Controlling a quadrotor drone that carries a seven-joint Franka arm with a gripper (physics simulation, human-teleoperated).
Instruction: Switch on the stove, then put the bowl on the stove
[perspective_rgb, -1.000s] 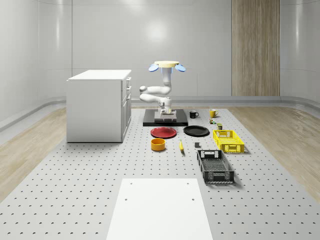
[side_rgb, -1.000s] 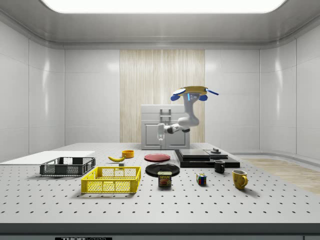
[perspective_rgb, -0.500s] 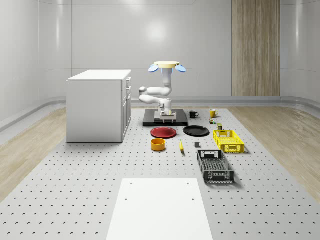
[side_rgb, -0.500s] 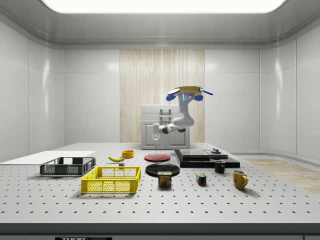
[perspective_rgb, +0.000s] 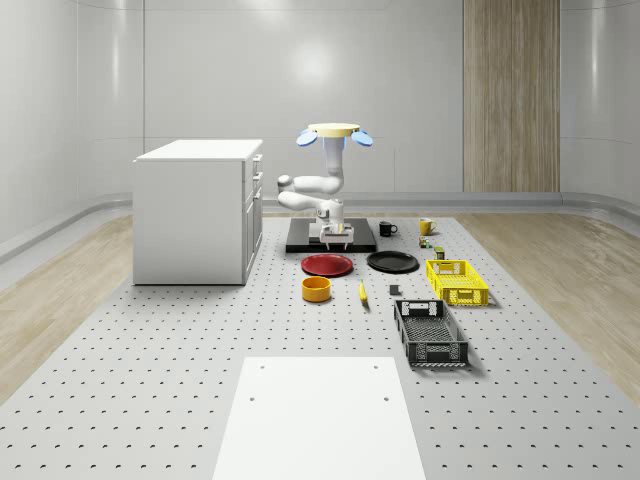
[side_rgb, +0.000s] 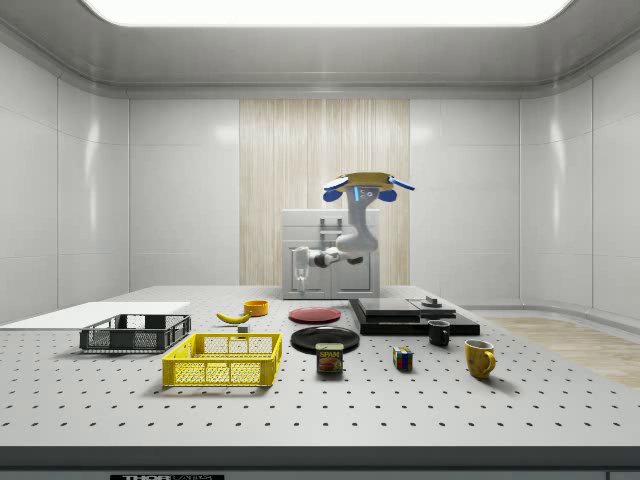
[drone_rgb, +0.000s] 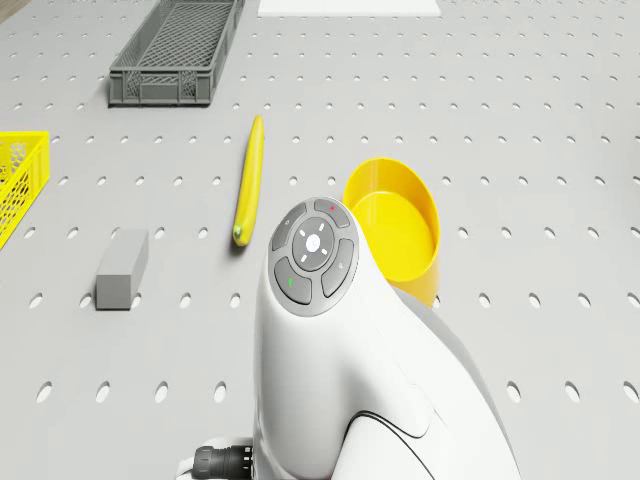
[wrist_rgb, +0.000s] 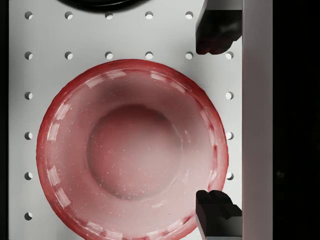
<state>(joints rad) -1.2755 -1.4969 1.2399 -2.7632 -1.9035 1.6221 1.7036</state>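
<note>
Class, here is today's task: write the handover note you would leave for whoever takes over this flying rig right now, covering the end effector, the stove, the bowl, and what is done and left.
End effector: open, empty, pointing down over the edge of the red dish.
Drone: hovers roughly above where the stove meets the red dish.
Yellow bowl: upright on the table, beside the banana, untouched.
Done: cannot tell whether the stove is on.
Left: check the stove, grasp the bowl, set it on the stove.
</note>
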